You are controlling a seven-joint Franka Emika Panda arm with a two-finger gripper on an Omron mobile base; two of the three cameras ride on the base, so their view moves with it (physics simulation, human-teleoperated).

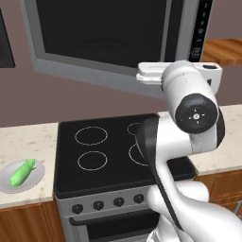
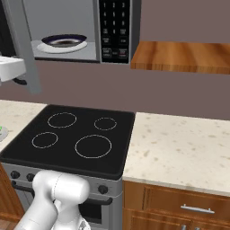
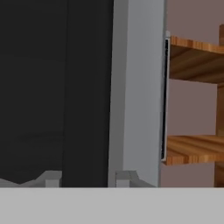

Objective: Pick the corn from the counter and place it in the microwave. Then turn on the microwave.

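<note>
Counter (image 2: 179, 148) flanks black stovetop (image 2: 76, 134).

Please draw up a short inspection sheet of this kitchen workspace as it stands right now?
Surface: beige counter either side of a black stovetop.
Job's things: corn lies on a white plate on the counter, left of the stovetop; microwave door swung open, a dish inside.
Clutter: nothing seen.
End effector: close to the open door's edge, fingers apart, holding nothing.
Cables: nothing seen.
Surroundings: wooden shelf right of the microwave, brown cabinets below.
</note>
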